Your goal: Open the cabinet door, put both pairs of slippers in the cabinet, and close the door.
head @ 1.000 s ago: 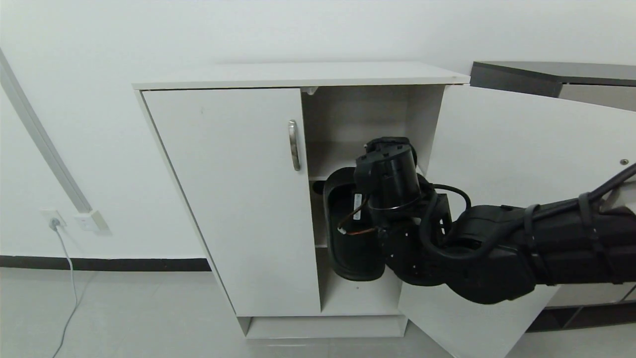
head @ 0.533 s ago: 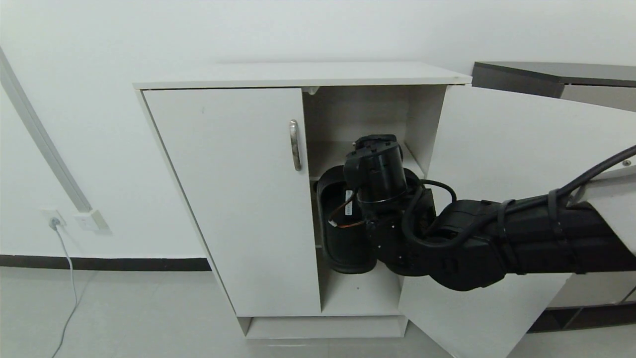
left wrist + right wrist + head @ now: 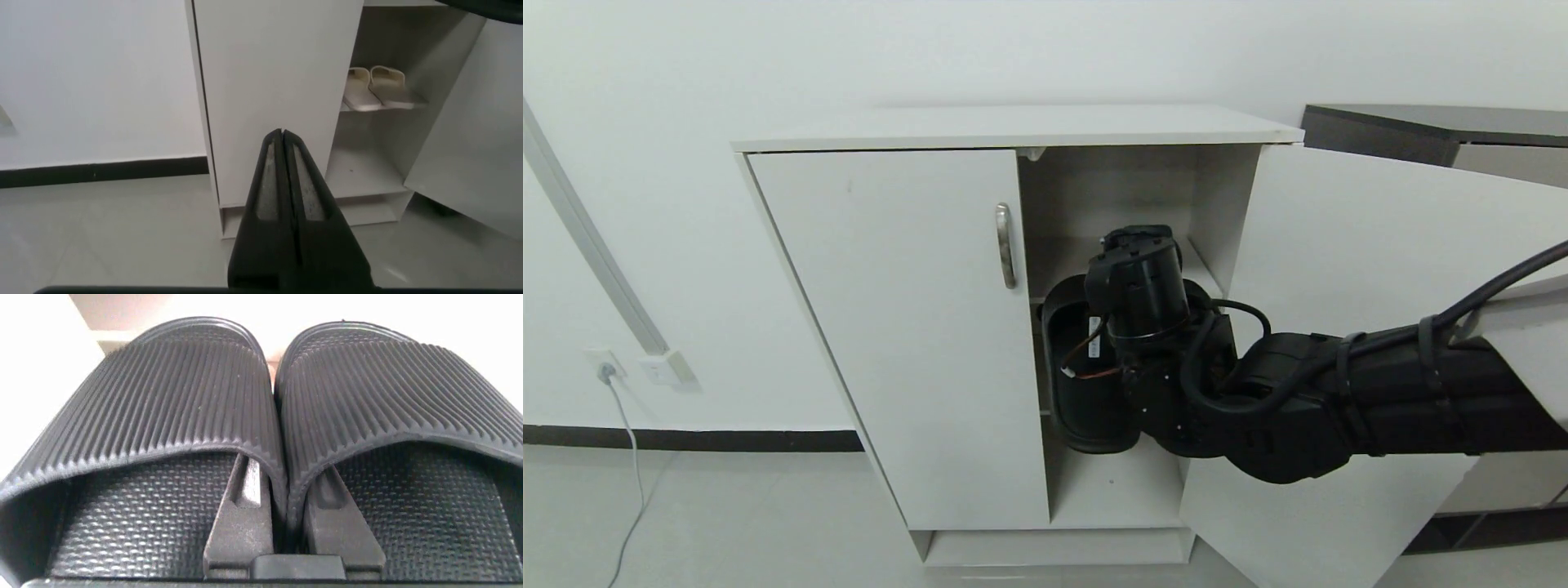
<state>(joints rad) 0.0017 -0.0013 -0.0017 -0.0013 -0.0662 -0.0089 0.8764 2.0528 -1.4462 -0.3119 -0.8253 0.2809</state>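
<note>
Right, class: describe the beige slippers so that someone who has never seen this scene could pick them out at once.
Start at the white cabinet, whose right door stands open. In the open half, on the shelf above the bottom compartment, the beige slippers lie flat, side by side. They are pale and resting free, unlike the ribbed black pair clamped in the right hand.

Floor (image 3: pixel 727 523): pale grey, carries the white cabinet (image 3: pixel 1013 122), which stands against the wall | Cable (image 3: pixel 633 490): grey lead trails down onto the floor left of the cabinet | Shelf (image 3: pixel 391 106): inside the cabinet's open right half, a pair of beige slippers (image 3: pixel 377 86) lies on it side by side
</note>
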